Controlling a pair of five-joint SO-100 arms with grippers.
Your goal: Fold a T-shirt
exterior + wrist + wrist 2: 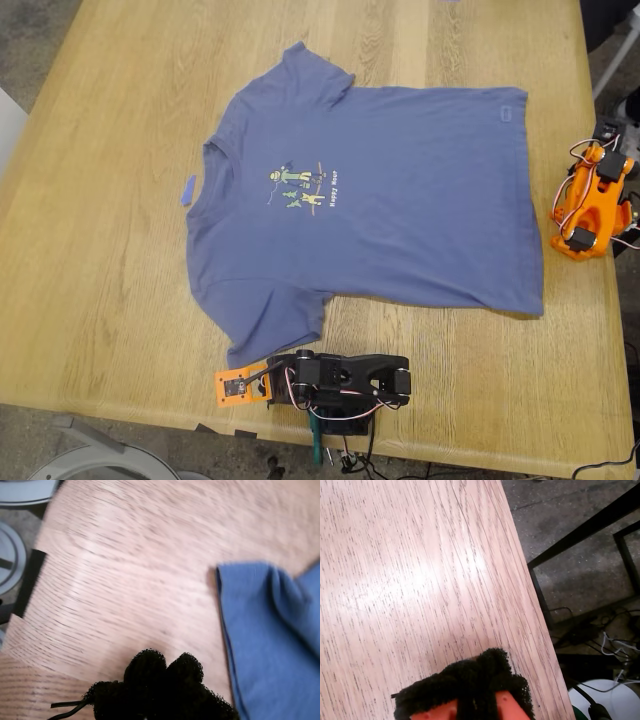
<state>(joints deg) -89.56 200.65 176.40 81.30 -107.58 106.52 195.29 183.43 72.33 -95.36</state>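
Note:
The slate-blue T-shirt (400,220) lies flat and spread out on the wooden table (110,290), print side up. Its collar points to the exterior view's left and its hem to the right. My first gripper (165,672), on the black arm (345,380) at the table's near edge, hovers just off one sleeve (270,640). Its black foam pads are pressed together with nothing between them. My second gripper (470,682), on the orange arm (590,200) at the exterior view's right, is shut over bare wood beside the table edge, away from the shirt.
A small blue scrap (188,190) lies on the wood next to the collar. Bare table (90,150) runs along the exterior view's left. Dark floor with cables (590,630) drops off past the edge near my second gripper.

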